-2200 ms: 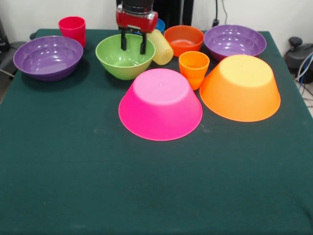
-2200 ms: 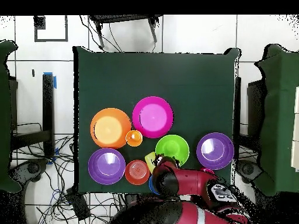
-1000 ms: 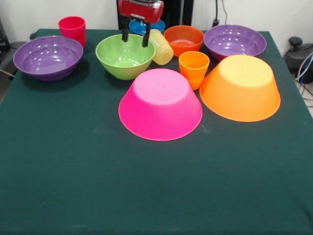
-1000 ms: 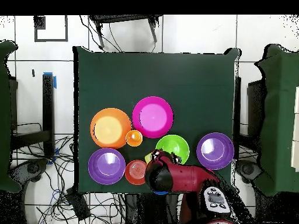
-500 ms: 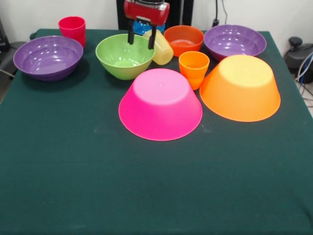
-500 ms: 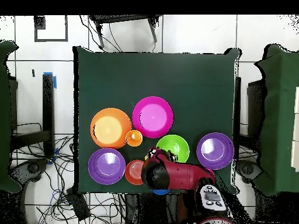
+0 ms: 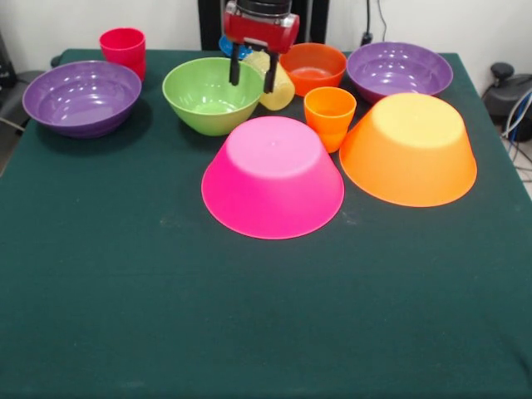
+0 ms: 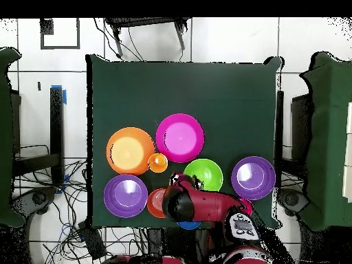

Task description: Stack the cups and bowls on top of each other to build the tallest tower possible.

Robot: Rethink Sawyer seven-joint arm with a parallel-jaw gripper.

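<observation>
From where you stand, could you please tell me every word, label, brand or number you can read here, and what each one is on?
None can be read.
The bowls and cups, such as the pink bowl and the red cup, are plain.
The gripper has a plain red housing.
A small panel on the arm is too small to read.

The near half of the table (image 7: 249, 332) lies bare, open to any approach. Farther back the pink bowl (image 7: 273, 176) and large orange bowl (image 7: 410, 148) sit upturned side by side, the orange cup (image 7: 329, 117) wedged between them. Behind, the green bowl (image 7: 213, 95), yellow cup (image 7: 274, 81) and orange-red bowl (image 7: 312, 68) crowd together, leaving only narrow gaps.
</observation>
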